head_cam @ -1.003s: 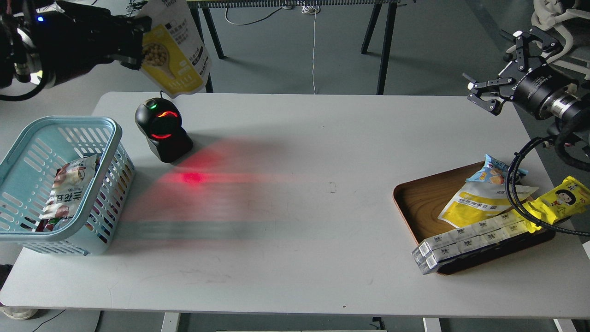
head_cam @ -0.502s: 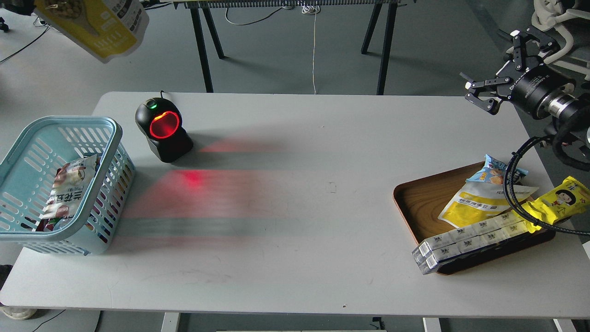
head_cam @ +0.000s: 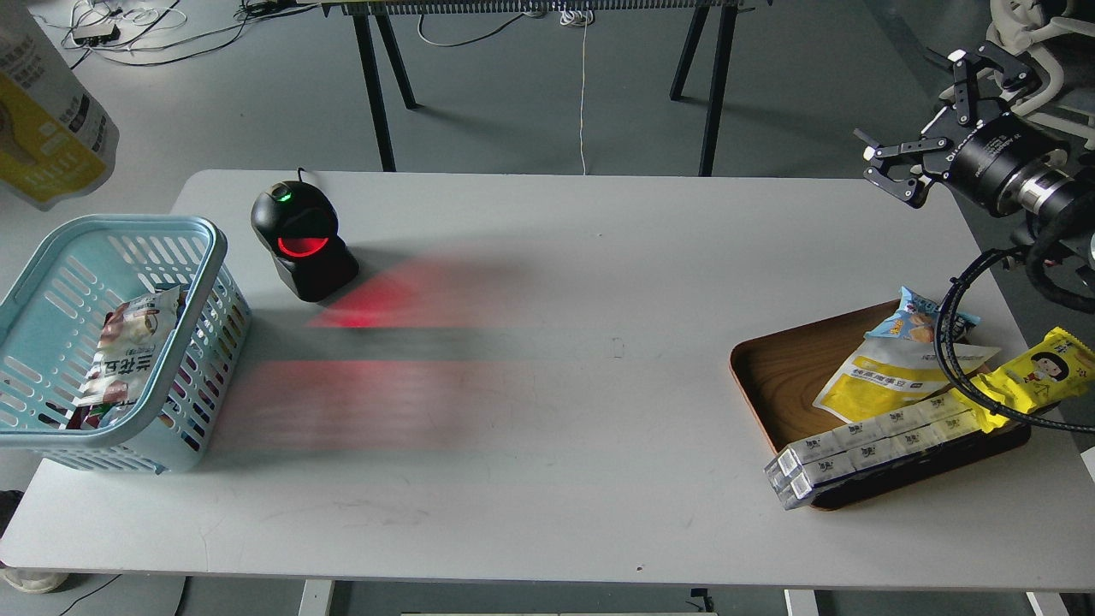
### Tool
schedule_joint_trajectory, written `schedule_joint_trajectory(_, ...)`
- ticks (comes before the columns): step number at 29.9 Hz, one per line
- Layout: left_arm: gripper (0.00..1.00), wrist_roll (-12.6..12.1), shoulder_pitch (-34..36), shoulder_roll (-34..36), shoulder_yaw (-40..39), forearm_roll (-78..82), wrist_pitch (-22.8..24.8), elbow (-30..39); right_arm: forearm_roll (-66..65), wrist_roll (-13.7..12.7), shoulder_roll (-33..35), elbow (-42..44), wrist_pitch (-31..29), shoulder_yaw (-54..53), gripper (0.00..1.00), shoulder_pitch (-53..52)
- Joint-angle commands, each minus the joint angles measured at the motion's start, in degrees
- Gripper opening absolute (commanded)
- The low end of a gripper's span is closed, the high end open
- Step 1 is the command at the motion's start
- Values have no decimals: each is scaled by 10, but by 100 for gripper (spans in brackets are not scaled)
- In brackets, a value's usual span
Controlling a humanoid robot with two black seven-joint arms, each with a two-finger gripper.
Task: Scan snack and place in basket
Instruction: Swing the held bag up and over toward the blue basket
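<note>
The yellow-and-white flexible snack pouch [head_cam: 51, 128] hangs in the air at the far left edge of the head view, above and behind the light blue slotted plastic basket [head_cam: 205, 248], well clear of the white worktop [head_cam: 547, 445]. The left hand is outside the frame; its opening cannot be determined, although the suspended pouch implies a hold somewhere out of view. The right hand [head_cam: 920, 128] hovers beyond the far right corner of the worktop with its two fingers spread wide and nothing between them. The pouch is judged light, thin-walled and glossy: the film will probably flex and swing under motion, and a smooth laminate may slip in a loose pinch. The contents are probably small and brittle, so squeezing the filled body is not advised. The recommended grip point is the flat sealed top band, which is the stiffest part. The black dome-shaped barcode scanner [head_cam: 301, 241] stands just beside the basket and casts red light on the worktop. The basket already holds a white printed packet [head_cam: 128, 351]; the pouch should be released low inside the rim to avoid tipping out.
</note>
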State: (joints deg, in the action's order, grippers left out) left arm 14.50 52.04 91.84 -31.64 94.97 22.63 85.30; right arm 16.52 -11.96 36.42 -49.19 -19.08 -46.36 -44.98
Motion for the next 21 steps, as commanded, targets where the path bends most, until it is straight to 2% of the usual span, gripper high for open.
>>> schedule_joint_trajectory(1,0,27,1,31,58,-1,-57,-3,0,0,-1,0,0,0,97,-1)
schedule_joint_trajectory(6,0,41,1,53,116,-2,-106,-3,0,-1,-1,0,0,0,97,-1)
schedule_joint_trajectory(11,0,42,1,62,176,-2,-156,-1,0,-1,0,1,-1,1,97,0)
schedule_joint_trajectory(17,0,41,1,62,213,-2,-183,3,-8,-1,0,1,-1,1,97,0)
schedule_joint_trajectory(21,0,40,1,60,259,-2,-221,3,-8,-1,0,1,0,1,97,0)
